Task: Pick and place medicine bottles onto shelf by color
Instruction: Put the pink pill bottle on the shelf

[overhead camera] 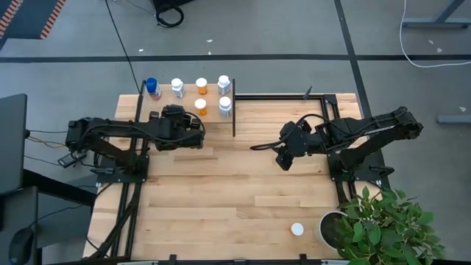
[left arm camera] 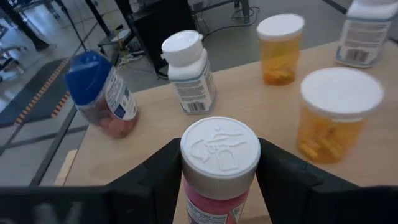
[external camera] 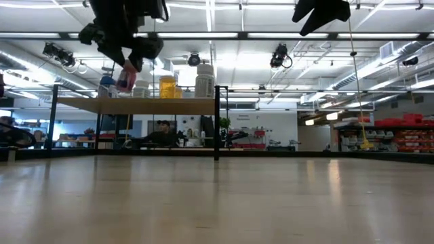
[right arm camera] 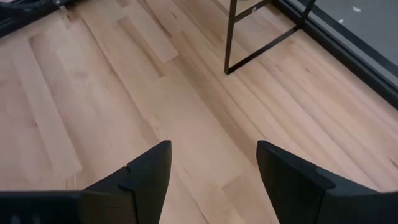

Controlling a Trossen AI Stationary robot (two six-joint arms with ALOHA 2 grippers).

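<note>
The shelf (external camera: 169, 106) stands at the table's far left. Several medicine bottles stand on it: a blue-capped one (left arm camera: 99, 93), a white one (left arm camera: 189, 71), two orange ones (left arm camera: 280, 46) (left arm camera: 336, 115) and two more white ones (left arm camera: 370, 28). My left gripper (overhead camera: 176, 118) is over the shelf's near part, shut on a pink bottle with a white cap (left arm camera: 219, 152). My right gripper (overhead camera: 284, 160) hangs open over the bare table right of the shelf, with nothing between its fingers (right arm camera: 143, 177). My left gripper pinches the pink bottle between its two fingers, one on each side of the body just under the white cap (left arm camera: 186, 186). The fingers come from the table's near side, slanting a little down. The bottle (external camera: 125, 78) is slightly tilted, cap up, just above the shelf board.
One white-capped bottle (overhead camera: 296, 230) stands alone on the table near its front right. A potted plant (overhead camera: 383, 224) fills the front right corner. The shelf's black leg (right arm camera: 231, 37) stands ahead of my right gripper. Bare planks lie across the table's middle.
</note>
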